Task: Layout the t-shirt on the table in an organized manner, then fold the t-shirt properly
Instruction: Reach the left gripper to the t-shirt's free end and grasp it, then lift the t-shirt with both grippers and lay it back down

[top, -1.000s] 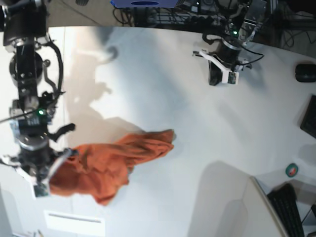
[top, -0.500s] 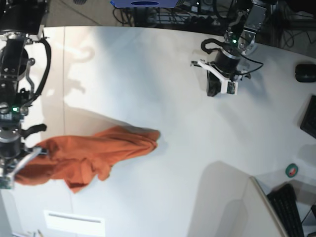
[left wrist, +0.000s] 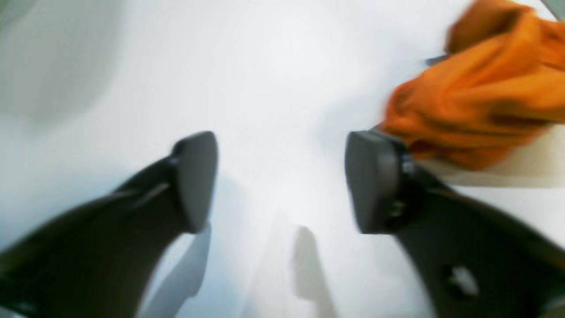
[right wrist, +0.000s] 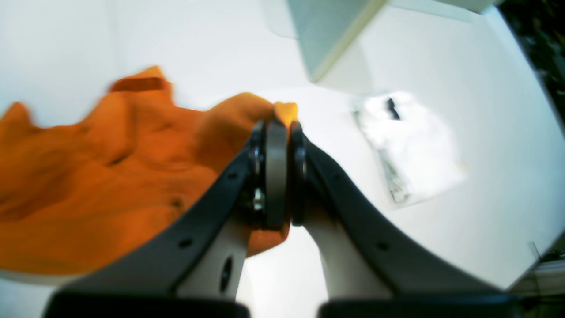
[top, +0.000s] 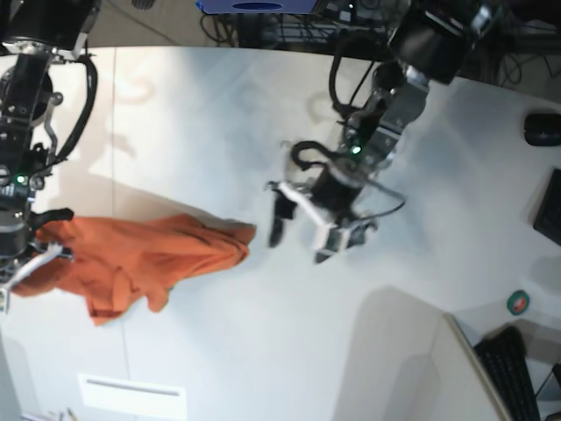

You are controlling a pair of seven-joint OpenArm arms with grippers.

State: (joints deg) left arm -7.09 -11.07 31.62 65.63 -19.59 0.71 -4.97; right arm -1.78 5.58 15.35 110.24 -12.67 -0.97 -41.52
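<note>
The orange t-shirt (top: 149, 256) lies bunched in a long strip on the white table (top: 219, 132), at the left. My right gripper (top: 22, 267) is at the shirt's left end, and the right wrist view shows it (right wrist: 277, 172) shut on a fold of the t-shirt (right wrist: 110, 176). My left gripper (top: 301, 243) hovers just right of the shirt's right tip, apart from it. In the left wrist view the left gripper (left wrist: 282, 181) is open with bare table between its fingers, and the t-shirt (left wrist: 476, 106) is at the upper right.
A raised white panel (top: 412, 351) and a keyboard (top: 513, 373) sit at the front right, with a green tape roll (top: 519, 303) nearby. A black mouse (top: 543, 130) is at the far right. A white label (top: 131, 395) lies near the front edge. A white packet (right wrist: 406, 141) lies beside the right gripper.
My right arm has dragged the shirt leftward, stretching it out. My left arm has swung from the back of the table toward the shirt's right tip and opened its jaws.
</note>
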